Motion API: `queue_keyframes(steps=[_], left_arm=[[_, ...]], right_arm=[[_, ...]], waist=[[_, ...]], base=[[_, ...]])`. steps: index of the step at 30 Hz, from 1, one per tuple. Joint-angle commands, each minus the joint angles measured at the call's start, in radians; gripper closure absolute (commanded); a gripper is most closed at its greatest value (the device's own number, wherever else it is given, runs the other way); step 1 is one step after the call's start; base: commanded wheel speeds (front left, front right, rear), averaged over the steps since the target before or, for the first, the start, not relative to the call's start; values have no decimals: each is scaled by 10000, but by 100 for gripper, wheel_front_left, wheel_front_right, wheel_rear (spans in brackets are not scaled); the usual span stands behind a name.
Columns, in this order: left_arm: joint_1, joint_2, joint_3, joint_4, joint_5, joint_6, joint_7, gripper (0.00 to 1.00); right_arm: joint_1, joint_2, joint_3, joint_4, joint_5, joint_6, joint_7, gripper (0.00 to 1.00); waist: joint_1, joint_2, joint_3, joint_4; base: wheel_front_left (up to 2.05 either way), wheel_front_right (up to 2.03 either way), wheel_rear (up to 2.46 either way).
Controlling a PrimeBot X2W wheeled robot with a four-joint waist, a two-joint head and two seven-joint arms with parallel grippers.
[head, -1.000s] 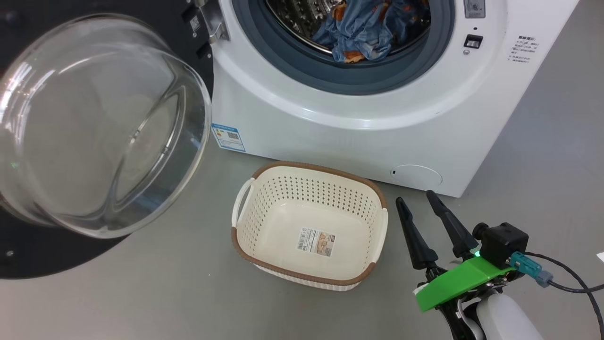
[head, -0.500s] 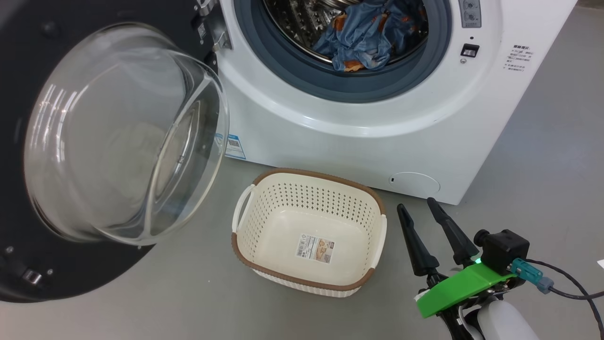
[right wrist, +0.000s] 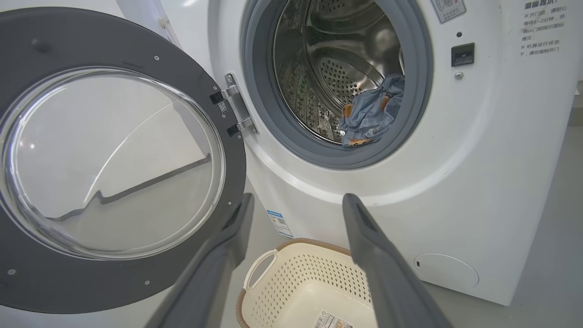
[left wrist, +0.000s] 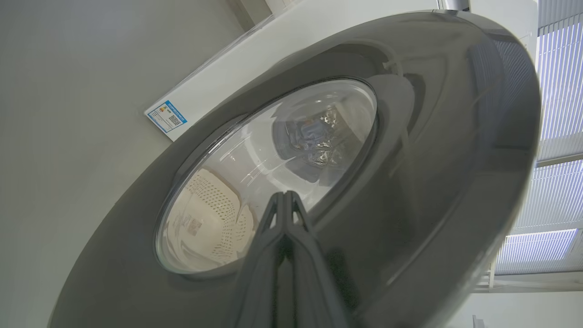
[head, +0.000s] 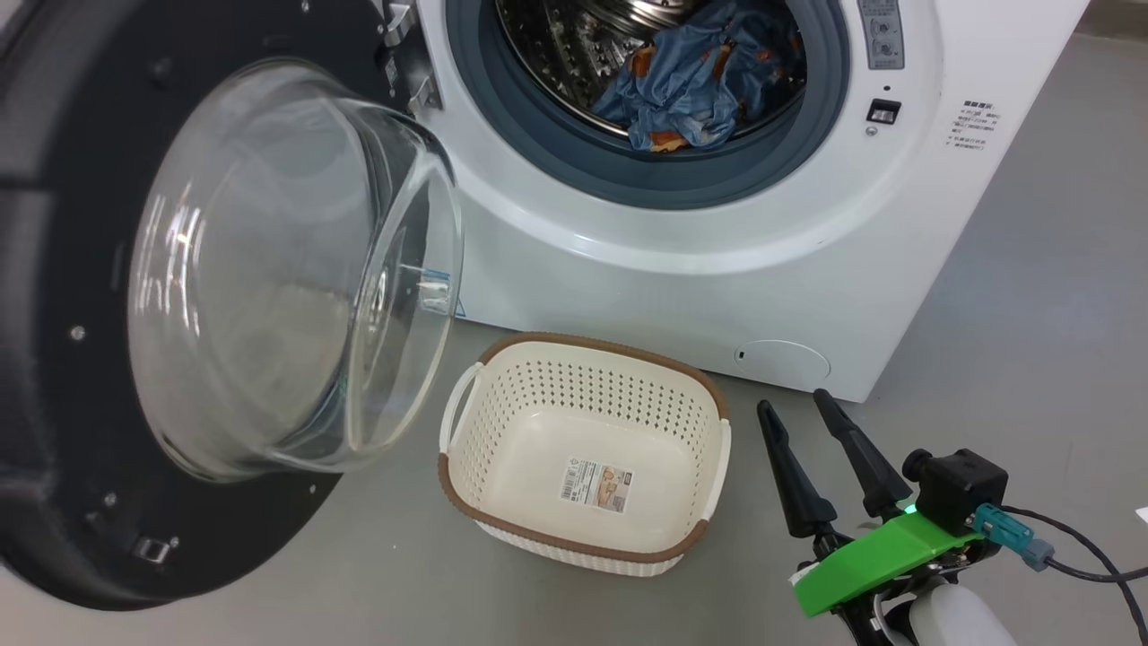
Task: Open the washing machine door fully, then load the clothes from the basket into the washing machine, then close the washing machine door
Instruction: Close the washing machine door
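The washing machine (head: 628,269) stands on the grey floor (head: 1031,314) with its door (head: 54,404) swung out on the hinge (right wrist: 237,107) at the left of the opening. The door's clear glass bowl (head: 287,269) bulges towards the basket (head: 592,341) and, in the head view, overlaps the line between the machine's lower left corner and the basket's left handle. The clothes (head: 691,90), blue with orange prints, lie bunched in the steel drum (right wrist: 337,68) behind the grey gasket (head: 628,175).

The basket sits on the floor just in front of the machine, between the door and the right gripper (head: 793,401). That gripper hangs beside the basket's right side, its fingers spread apart and holding nothing. A black cable (head: 1085,547) trails from its wrist.

The left gripper (left wrist: 284,196) is closed tight with nothing between its fingers. Its tips are at the door's glossy outer face, by the rim of the glass; whether they touch cannot be told. Window blinds (left wrist: 560,91) show past the door's edge.

A round flap (head: 783,362) sits low on the machine's front. The blue sticker (left wrist: 166,116) near its lower left corner carries a code square. A notice (right wrist: 542,27) right of the opening is in Chinese. The label (head: 598,485) on the basket's bottom is too small to read.
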Motion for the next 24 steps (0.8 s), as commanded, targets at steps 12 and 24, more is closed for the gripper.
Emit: queue_keyframes(steps=[12, 24], left_arm=[[750, -125, 218, -2284, -507, 792, 503, 100], [1060, -467, 365, -3041, -503, 942, 193, 100]], right_arm=[[58, 16, 284, -244, 206, 27, -48, 0], [158, -43, 306, -231, 292, 27, -48, 0]], waist=[[0, -1, -152, -94], [0, -1, -272, -116]], base=[[0, 0, 0], [0, 0, 0]])
